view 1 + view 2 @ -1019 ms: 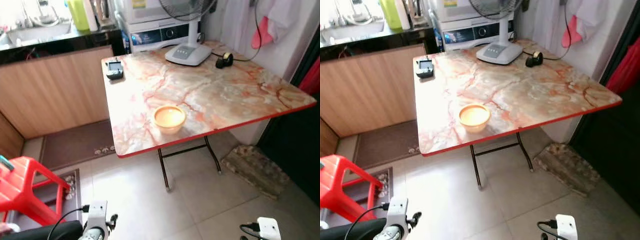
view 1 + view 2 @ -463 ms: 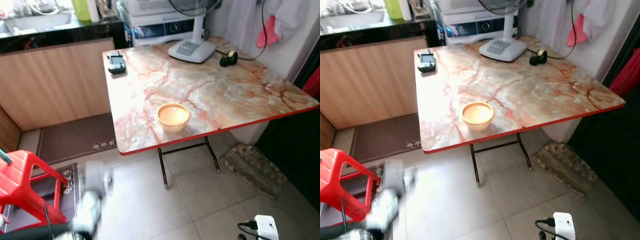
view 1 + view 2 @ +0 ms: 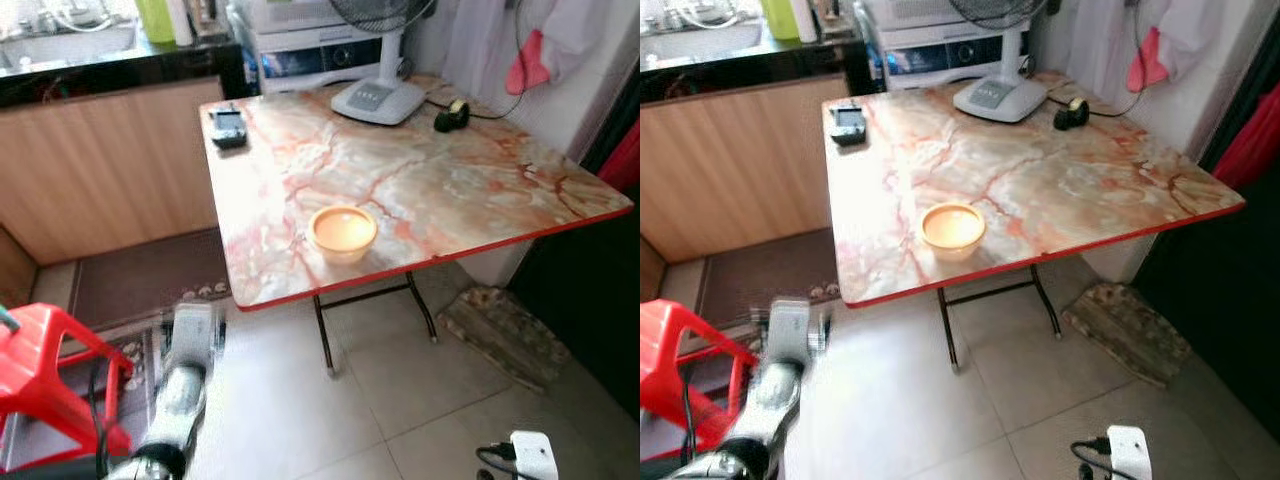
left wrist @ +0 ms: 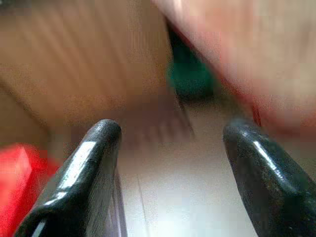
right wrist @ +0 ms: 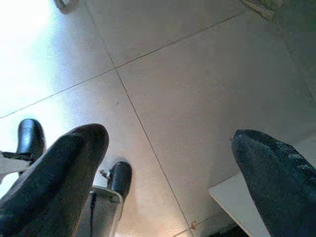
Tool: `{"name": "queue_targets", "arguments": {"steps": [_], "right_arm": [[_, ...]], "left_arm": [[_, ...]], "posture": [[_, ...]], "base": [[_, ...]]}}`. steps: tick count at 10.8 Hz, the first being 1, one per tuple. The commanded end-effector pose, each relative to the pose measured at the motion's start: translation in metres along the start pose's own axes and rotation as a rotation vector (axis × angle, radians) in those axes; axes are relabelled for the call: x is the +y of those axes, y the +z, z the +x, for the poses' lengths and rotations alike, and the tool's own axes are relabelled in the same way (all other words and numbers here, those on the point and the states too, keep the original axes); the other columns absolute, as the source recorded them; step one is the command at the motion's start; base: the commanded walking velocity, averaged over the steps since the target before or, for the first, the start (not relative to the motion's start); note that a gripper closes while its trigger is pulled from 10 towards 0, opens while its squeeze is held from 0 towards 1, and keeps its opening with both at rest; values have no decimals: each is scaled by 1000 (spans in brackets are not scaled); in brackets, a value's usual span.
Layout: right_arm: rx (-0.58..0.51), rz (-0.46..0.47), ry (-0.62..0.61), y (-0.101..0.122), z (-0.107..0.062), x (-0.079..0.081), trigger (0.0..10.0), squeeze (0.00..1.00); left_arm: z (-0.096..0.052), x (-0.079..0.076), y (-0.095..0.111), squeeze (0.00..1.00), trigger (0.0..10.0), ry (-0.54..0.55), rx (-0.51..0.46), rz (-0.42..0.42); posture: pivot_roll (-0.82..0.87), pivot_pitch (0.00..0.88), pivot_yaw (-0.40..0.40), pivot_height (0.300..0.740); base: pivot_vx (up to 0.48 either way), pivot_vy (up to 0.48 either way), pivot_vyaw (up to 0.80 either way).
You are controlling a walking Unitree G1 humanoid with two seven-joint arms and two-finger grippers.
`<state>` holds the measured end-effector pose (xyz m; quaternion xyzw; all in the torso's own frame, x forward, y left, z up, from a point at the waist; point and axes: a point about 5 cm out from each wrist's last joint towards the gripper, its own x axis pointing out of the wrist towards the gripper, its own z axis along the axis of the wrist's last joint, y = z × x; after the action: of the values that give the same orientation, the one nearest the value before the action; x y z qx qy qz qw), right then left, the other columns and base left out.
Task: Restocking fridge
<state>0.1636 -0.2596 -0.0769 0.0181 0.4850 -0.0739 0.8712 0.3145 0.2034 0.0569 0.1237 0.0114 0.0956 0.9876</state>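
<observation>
Pale floor tiles [image 3: 300, 400] stretch before me, and on them stands a folding table [image 3: 450, 190] with a marbled orange-and-cream top and a red rim. Near its front edge, toward the front left corner, sits a small yellow bowl [image 3: 342, 231]. At the far left corner lies a dark handset-like device [image 3: 228, 127]; I cannot tell what it is. By the far edge rests the white base of a fan [image 3: 377, 99], and just beside it, toward the far right corner, a small black-and-yellow object [image 3: 451, 116] with a cord running from it.

Past the table's far edge a white appliance [image 3: 320, 55] stands against a wooden counter front [image 3: 110, 165] with a dark top. A brown mat [image 3: 140, 280] lies on the floor below the counter, and a red plastic stool [image 3: 50, 375] stands at my left.

My left arm is raised and blurred over the floor beside the stool, and my left hand [image 4: 170, 168] has its fingers [image 4: 94, 163] spread apart with nothing between them. My right hand [image 5: 170, 170] hangs low over the tiles, its fingers [image 5: 64, 163] likewise spread and holding nothing.
</observation>
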Motion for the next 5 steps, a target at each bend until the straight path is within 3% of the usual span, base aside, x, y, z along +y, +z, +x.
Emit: {"name": "queue_targets", "arguments": {"steps": [1,3,5], "right_arm": [[6,4,3,-3,0,0,10000,0],[7,8,0,-4,0,0,10000,0],[4,20,-14,-4,-1,-1,10000,0]], "left_arm": [[4,4,12,0,10000,21,-81,20],[9,7,22,0,10000,23,-122,8],[29,1,60,0,10000,-57,-230,-78]], "posture": [[101,0,33,740],[104,0,33,740],[107,0,33,740]], "base": [[0,0,0],[0,0,0],[0,0,0]]}}
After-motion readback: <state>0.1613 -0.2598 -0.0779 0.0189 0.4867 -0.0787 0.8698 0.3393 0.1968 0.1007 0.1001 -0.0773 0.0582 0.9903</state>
